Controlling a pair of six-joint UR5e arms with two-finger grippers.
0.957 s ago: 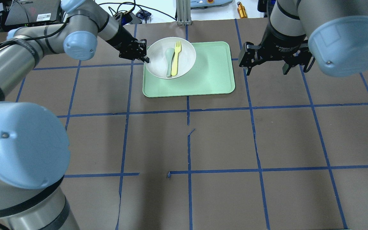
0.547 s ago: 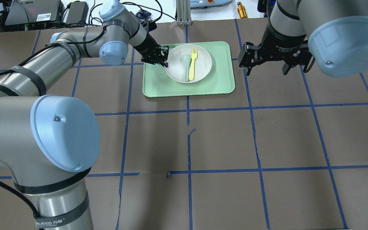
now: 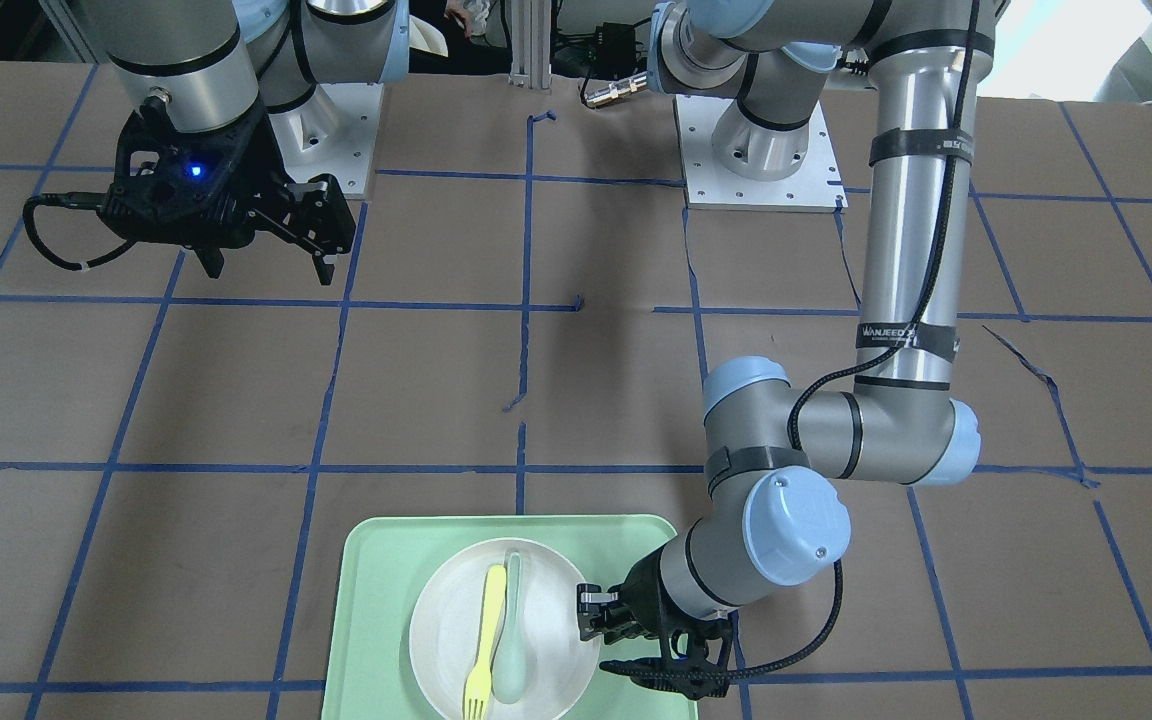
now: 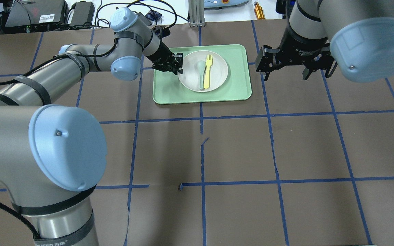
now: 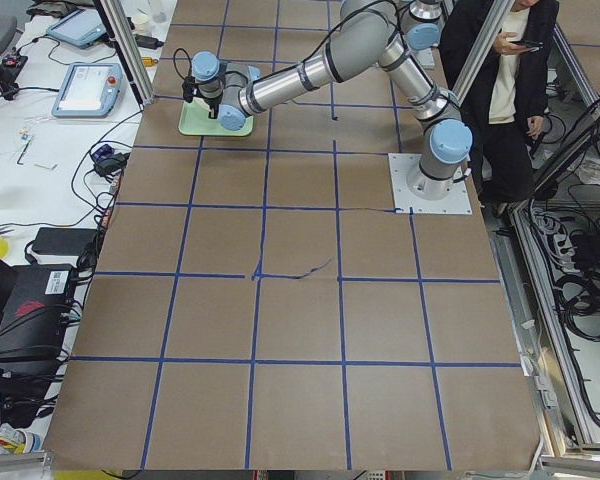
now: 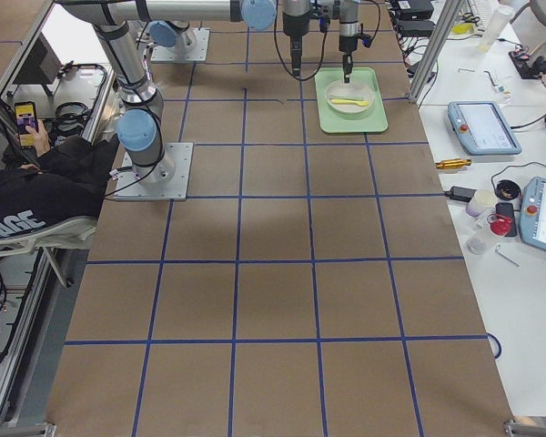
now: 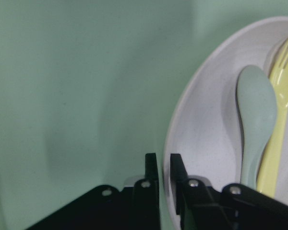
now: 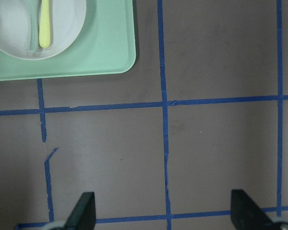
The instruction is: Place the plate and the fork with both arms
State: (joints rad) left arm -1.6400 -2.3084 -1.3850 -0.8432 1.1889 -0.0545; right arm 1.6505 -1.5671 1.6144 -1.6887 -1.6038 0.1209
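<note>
From the front, the left claw (image 3: 591, 615) is opening at the near rim of the plate (image 3: 436, 630), its fingers still close together at the edge. The plate is sitting on the tray (image 3: 376, 600), with the fork (image 3: 484, 640) and the spoon (image 3: 511, 640) lying side by side in it. The right claw (image 3: 271, 265) is hanging well apart from the tray, fingers spread wide.

From overhead, the left claw (image 4: 178, 66) is meeting the plate (image 4: 219, 70) at the rim on the robot's left. The fork (image 4: 208, 71) is lying just right of the spoon (image 4: 201, 71), tines pointing away from the robot. The plate is resting in the middle of the tray (image 4: 238, 85). The right claw (image 4: 285, 77) is hovering beside the tray's right edge, jaws wide apart over the table (image 4: 286, 143).

From the left end, the tray (image 5: 202, 125) is showing far off under the left arm's wrist; the claw is too small to judge.

From the right end, the fork (image 6: 350, 100) is showing as a yellow streak on the plate (image 6: 364, 93).

In the left wrist view, the two fingers (image 7: 151, 179) are standing nearly together with the plate (image 7: 206, 120) rim running between them, releasing it. The spoon (image 7: 254, 110) and fork (image 7: 278, 96) are lying in the plate.

In the right wrist view, the right claw (image 8: 164, 211) is gaping fully open above the table, with the tray (image 8: 110, 57) corner ahead of it.
</note>
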